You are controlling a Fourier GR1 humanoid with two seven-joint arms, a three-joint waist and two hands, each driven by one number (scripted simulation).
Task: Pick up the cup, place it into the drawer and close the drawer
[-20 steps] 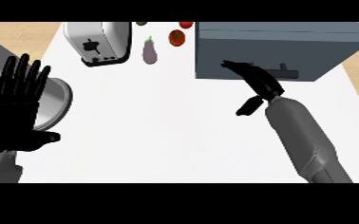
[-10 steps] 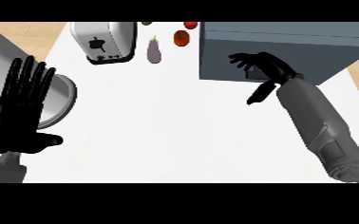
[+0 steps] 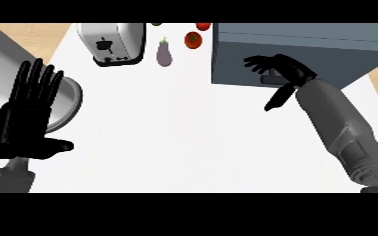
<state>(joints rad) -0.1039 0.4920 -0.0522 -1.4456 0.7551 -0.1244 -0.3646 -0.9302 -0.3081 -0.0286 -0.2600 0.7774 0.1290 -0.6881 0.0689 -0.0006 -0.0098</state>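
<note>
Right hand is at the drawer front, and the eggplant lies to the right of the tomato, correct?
Not quite. In the head view the eggplant lies left of the tomato, between it and the toaster. The right hand is at the drawer front.

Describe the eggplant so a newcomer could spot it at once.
Start at the silver boxy toaster at the white counter's far edge. Just right of it, lying apart on the counter, is the small purple eggplant with a green stem. The red tomatoes further right are round; it alone is elongated and purple.

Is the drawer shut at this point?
Looks shut: the drawer front sits flat, no interior visible, with the right hand open at its handle.
</note>
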